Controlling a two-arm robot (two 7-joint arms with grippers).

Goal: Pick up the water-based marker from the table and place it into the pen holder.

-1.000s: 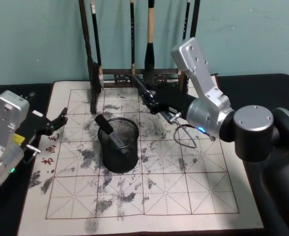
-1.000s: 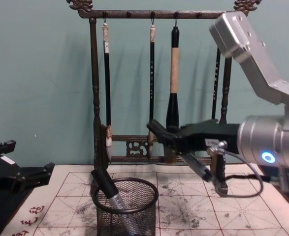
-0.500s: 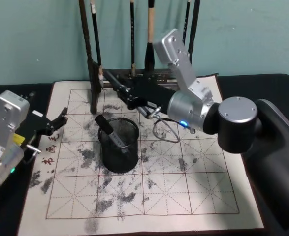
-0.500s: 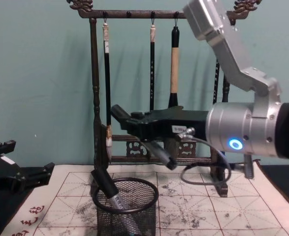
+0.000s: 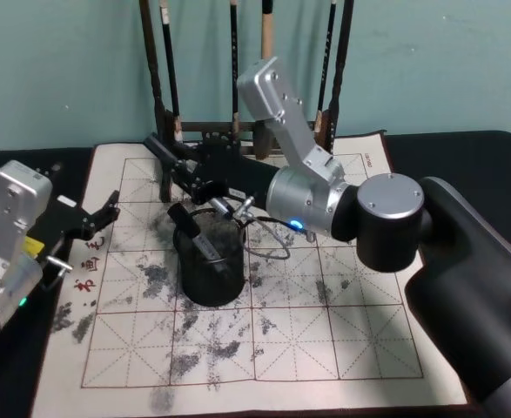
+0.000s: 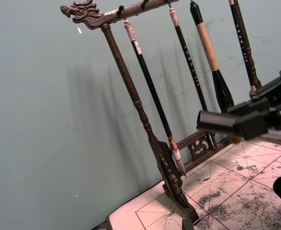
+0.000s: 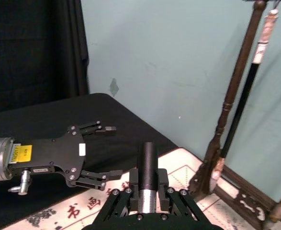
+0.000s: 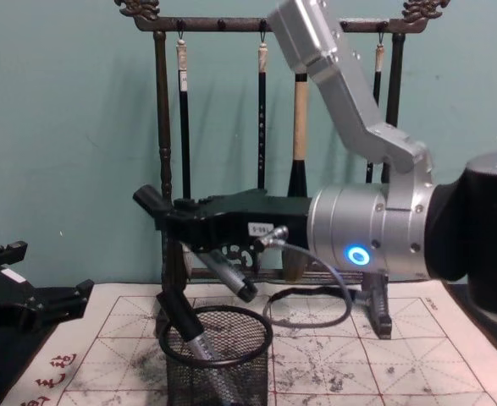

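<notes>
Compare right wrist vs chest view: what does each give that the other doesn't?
Right wrist: a look straight down the water-based marker clamped in the right gripper, plus the left gripper off to the side, fingers clearly spread.
Chest: the pen holder with another marker leaning inside, and the held marker's lower end tilted above its rim.
Both: held marker, right gripper, brush rack, inked mat.
</notes>
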